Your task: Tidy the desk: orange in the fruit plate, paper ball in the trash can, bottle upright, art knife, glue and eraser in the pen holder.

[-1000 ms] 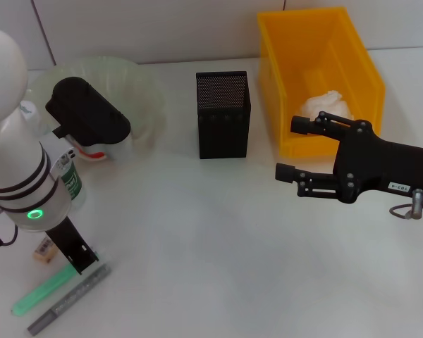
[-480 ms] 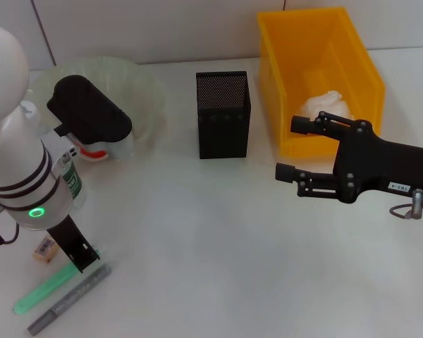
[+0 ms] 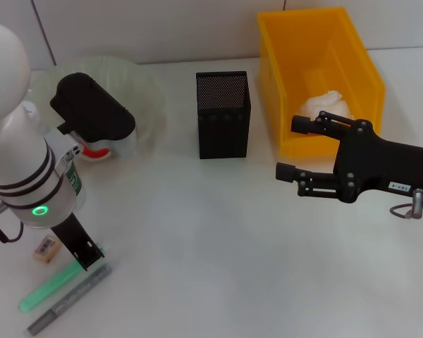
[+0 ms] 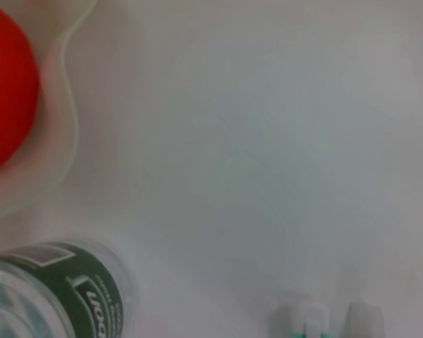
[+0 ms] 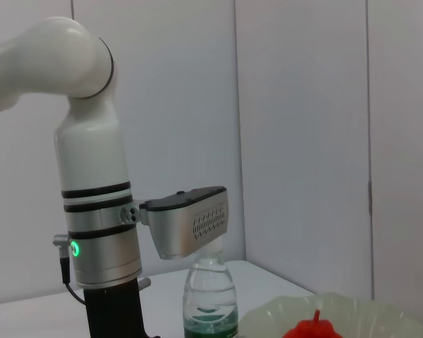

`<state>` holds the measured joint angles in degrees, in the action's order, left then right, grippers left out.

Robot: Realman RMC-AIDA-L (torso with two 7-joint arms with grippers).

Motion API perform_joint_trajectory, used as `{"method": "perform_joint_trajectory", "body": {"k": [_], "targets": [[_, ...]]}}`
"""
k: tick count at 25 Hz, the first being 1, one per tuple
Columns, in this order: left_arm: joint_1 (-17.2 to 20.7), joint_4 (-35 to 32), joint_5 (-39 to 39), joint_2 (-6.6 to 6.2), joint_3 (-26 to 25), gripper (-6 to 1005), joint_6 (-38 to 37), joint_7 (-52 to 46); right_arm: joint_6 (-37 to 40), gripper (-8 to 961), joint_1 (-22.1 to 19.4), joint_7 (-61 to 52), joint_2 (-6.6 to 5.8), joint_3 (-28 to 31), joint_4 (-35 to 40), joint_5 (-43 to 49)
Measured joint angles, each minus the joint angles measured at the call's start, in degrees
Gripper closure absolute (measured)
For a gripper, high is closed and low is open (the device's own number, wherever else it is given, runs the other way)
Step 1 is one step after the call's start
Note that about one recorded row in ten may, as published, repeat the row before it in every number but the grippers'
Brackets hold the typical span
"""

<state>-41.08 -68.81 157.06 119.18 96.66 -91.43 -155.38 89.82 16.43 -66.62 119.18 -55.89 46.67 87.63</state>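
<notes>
My left gripper (image 3: 81, 250) hangs low over the table's front left. It holds a green stick-shaped item next to a small tan eraser (image 3: 47, 248) and a grey pen-shaped item (image 3: 69, 301). I cannot tell which is the glue and which the knife. A clear bottle (image 5: 210, 299) with a green label (image 3: 72, 179) stands upright behind my left arm. The orange (image 3: 93, 151) lies in the translucent fruit plate (image 3: 144, 91). The paper ball (image 3: 328, 105) lies in the yellow bin (image 3: 275, 84). My right gripper (image 3: 290, 148) is open and empty in front of the bin.
The black mesh pen holder (image 3: 223, 113) stands at the back centre between plate and bin. A tiled wall runs along the table's far edge. White tabletop lies between the two arms.
My left arm has shifted slightly to the right, taking the green stick along with it. The right arm has not moved.
</notes>
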Motion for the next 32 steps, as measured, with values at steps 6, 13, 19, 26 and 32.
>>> {"method": "perform_joint_trajectory", "body": {"k": [6, 13, 19, 26, 32], "targets": [[-0.1, -0.2, -0.2, 0.0, 0.1, 935, 0.0, -0.1, 0.0, 117, 0.0, 0.0, 0.0, 0.0, 0.0, 0.0], [-0.1, -0.4, -0.9, 0.0, 0.1, 935, 0.2, -0.1, 0.0, 118, -0.1, 0.0, 0.0, 0.0, 0.0, -0.1], [-0.1, -0.5, -0.9, 0.0, 0.1, 935, 0.3, -0.1, 0.0, 118, -0.3, 0.0, 0.0, 0.0, 0.0, -0.1], [-0.2, -1.1, -1.5, 0.0, 0.1, 934, 0.9, -0.2, 0.0, 117, -0.3, 0.0, 0.0, 0.0, 0.0, -0.1], [-0.6, -1.5, -1.9, 0.0, 0.1, 934, 1.8, -0.5, 0.0, 117, -0.4, 0.0, 0.0, 1.3, -0.3, -0.1]]}}
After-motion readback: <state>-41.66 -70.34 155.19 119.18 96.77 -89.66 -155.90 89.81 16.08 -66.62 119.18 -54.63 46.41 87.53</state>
